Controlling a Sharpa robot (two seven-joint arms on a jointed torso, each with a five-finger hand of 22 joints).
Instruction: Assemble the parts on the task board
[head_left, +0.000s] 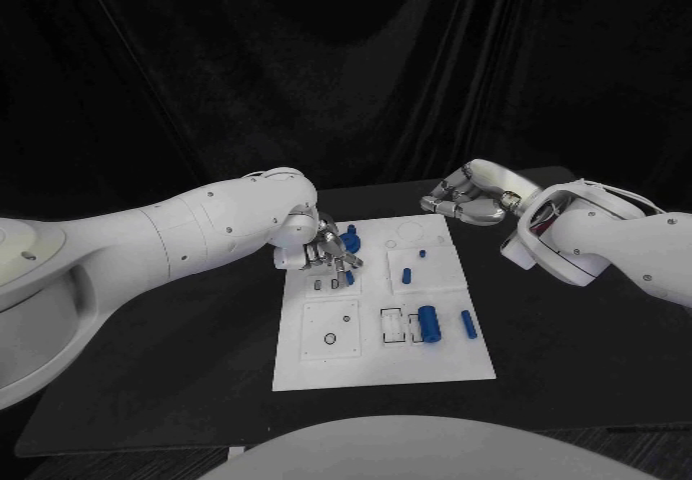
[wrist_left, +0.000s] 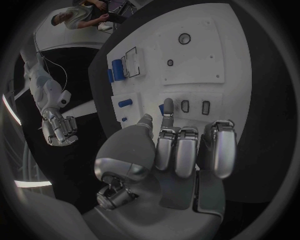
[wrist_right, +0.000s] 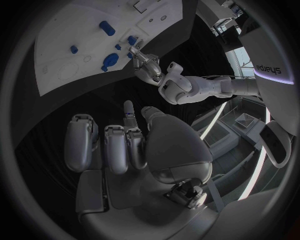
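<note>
Left hand over the task board near its far left corner, fingers curled down among small blue parts; cannot tell whether gripping any. Near the board's right edge, large blue cylinder and slimmer blue pin lying flat, long axes running near-to-far. Right hand beyond the far right corner, over the black surface, fingers curled in, holding nothing.

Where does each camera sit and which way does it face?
Head view: on the robot's head, looking down at the white board; both arms show.
Left wrist view: behind the left robot hand, facing the board.
Right wrist view: behind the right robot hand, facing the board from off its edge.
Shared: all three show the board and its blue parts.
</note>
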